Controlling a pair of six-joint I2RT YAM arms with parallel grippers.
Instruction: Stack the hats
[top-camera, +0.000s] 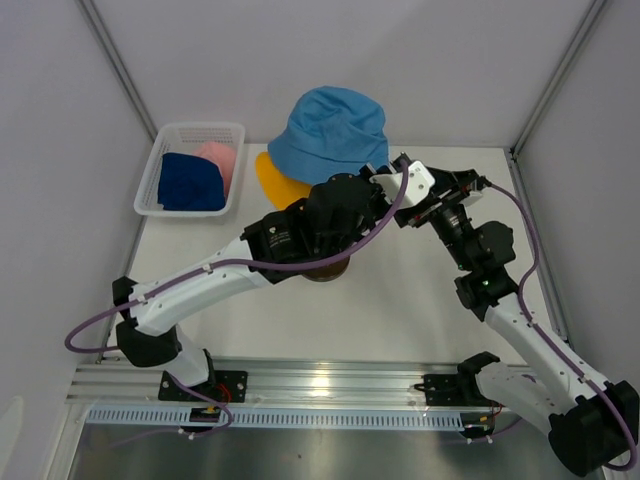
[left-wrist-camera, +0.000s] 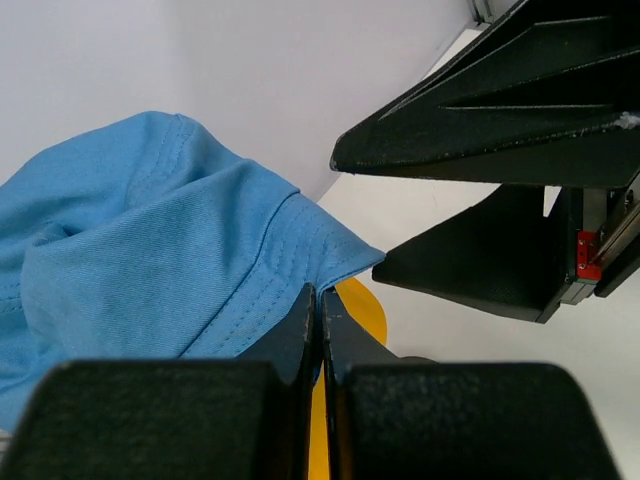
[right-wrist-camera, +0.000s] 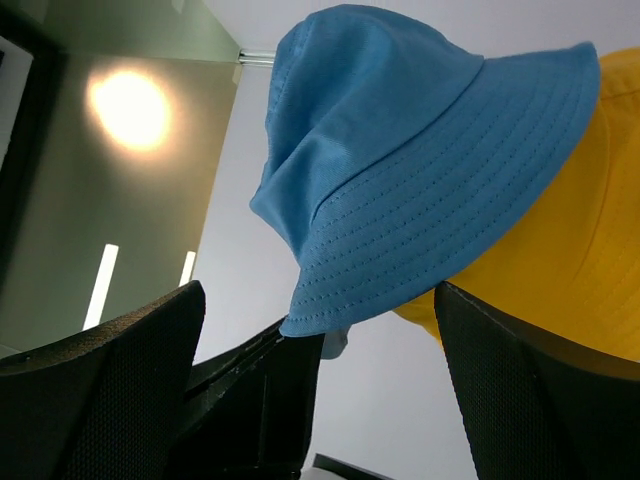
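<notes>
My left gripper (left-wrist-camera: 320, 295) is shut on the brim edge of the light blue hat (left-wrist-camera: 150, 230) and holds it raised at the back middle of the table (top-camera: 330, 130). The yellow hat (top-camera: 275, 180) lies just under it, partly covered; it also shows in the right wrist view (right-wrist-camera: 570, 270). My right gripper (right-wrist-camera: 320, 300) is open, its fingers (right-wrist-camera: 130, 370) on either side of the blue brim (right-wrist-camera: 420, 200), not touching it. In the top view the right gripper (top-camera: 425, 190) sits beside the left gripper (top-camera: 383, 170). The navy hat (top-camera: 190, 182) and the pink hat (top-camera: 217, 157) lie in the basket.
The white mesh basket (top-camera: 180, 130) stands at the back left. A dark brown round base (top-camera: 325, 272) shows under my left arm; what it carries is hidden. White walls close in the back and both sides.
</notes>
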